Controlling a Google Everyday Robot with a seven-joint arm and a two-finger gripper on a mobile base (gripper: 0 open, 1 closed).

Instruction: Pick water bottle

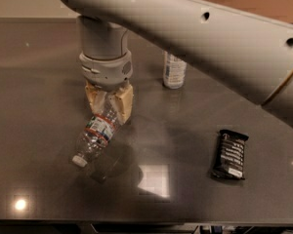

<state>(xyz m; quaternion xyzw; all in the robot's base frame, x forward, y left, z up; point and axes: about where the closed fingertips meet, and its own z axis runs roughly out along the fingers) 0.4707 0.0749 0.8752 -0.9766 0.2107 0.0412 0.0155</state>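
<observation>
The water bottle [96, 134] is clear ribbed plastic with a white cap and a red and blue-white label. It hangs tilted, cap down to the left, its base between the tan fingers [123, 101]. My gripper [109, 104] is shut on the bottle's base end and holds it above the dark table [44, 82]. A shadow lies under the bottle on the table. The white arm crosses the top of the view.
A second bottle with a pale blue-white label [174, 70] stands upright behind the arm, partly hidden. A black snack bar wrapper [229, 154] lies at the right. The table's front edge runs along the bottom.
</observation>
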